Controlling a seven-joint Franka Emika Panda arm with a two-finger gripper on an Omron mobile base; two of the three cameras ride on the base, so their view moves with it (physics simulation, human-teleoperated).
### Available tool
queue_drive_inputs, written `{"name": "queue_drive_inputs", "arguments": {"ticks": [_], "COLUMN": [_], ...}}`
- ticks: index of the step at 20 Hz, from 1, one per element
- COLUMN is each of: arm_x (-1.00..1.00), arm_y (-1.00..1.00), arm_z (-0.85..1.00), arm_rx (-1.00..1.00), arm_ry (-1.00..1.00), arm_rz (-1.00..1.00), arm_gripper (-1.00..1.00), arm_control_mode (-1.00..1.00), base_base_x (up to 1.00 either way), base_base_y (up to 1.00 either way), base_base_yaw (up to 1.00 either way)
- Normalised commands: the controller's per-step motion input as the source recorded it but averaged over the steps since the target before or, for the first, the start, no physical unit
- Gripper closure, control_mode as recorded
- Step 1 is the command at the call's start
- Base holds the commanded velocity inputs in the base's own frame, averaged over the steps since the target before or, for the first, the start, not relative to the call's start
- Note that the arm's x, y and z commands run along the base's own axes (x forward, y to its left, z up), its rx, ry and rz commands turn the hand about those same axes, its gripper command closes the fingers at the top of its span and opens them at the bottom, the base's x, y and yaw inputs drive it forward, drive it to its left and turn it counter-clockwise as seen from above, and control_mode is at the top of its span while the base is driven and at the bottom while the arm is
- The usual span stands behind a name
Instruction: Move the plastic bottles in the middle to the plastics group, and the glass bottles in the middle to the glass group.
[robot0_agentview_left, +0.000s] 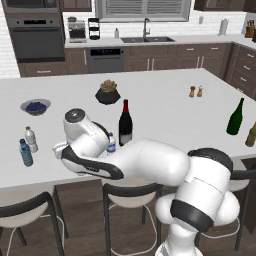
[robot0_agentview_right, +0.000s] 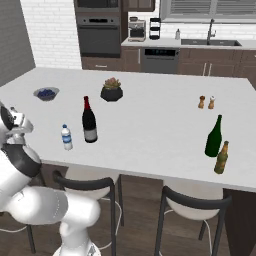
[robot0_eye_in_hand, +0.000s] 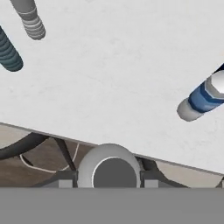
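Nothing in the gripper (robot0_eye_in_hand: 108, 184), bottom centre. Plastics group (robot0_eye_in_hand: 30, 22) upper left, likely the destination. Blue-label bottle (robot0_eye_in_hand: 199, 99) at right, wine bottle (robot0_agentview_left: 125, 122) beside it, both unsorted.

White island counter (robot0_agentview_left: 165, 107): 6 bottles, bowl (robot0_agentview_left: 35, 106), plant (robot0_agentview_left: 108, 92), 2 shakers (robot0_agentview_left: 195, 91).

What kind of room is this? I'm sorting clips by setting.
A simulated home kitchen: a built-in oven, a sink under the window, and a big white island with bottles on it and stools tucked beneath.
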Motion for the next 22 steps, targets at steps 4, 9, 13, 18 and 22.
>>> {"name": "queue_drive_inputs", "arguments": {"ticks": [4,9,13,18,22], "arm_x": [0.59,0.71,0.58,0.42,0.26], "arm_y": [0.56,0.30,0.28,0.38,0.33], "arm_z": [0.02,-0.16,-0.13,-0.02,-0.06], "arm_rx": [0.00,0.00,0.06,0.06,0.00], "arm_ry": [-0.08,-0.07,-0.01,0.00,0.00], "arm_rz": [0.02,0.08,0.18,0.16,0.09], "arm_gripper": [1.00,1.00,1.00,1.00,1.00], "arm_control_mode": [-1.00,-1.00,-1.00,-1.00,-1.00], "base_base_x": [0.00,0.00,0.00,0.00,0.00], "base_base_y": [0.00,0.00,0.00,0.00,0.00], "base_base_yaw": [0.00,0.00,0.00,0.00,0.00]}}
